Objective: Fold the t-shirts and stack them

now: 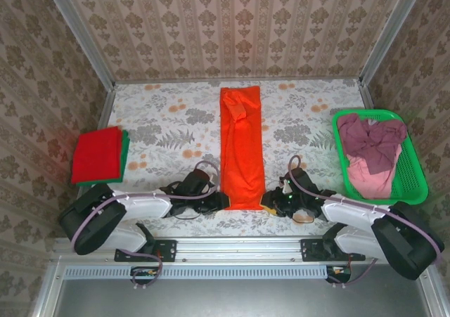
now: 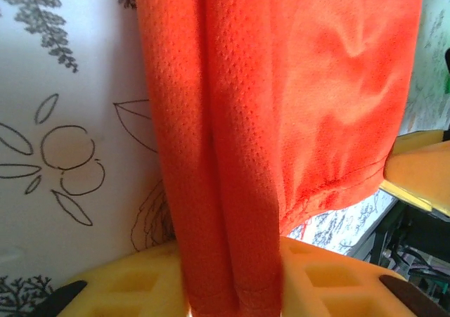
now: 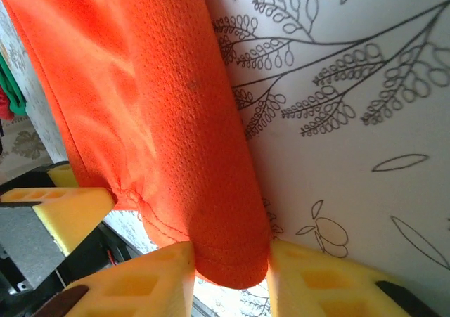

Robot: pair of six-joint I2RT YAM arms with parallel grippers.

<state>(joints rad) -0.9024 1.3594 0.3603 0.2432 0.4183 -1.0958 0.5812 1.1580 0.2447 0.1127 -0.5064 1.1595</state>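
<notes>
Orange t-shirt [image 1: 241, 148]: soft, limp, light; likely best held at near hem corners, where left gripper [image 2: 232, 278] and right gripper [image 3: 230, 264] pinch it.

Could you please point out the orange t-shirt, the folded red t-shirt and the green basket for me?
orange t-shirt [image 1: 240, 141], top external view, middle of the long folded strip.
red t-shirt [image 1: 97, 154], top external view, centre of its upper face.
green mesh basket [image 1: 413, 173], top external view, its right wall.
</notes>
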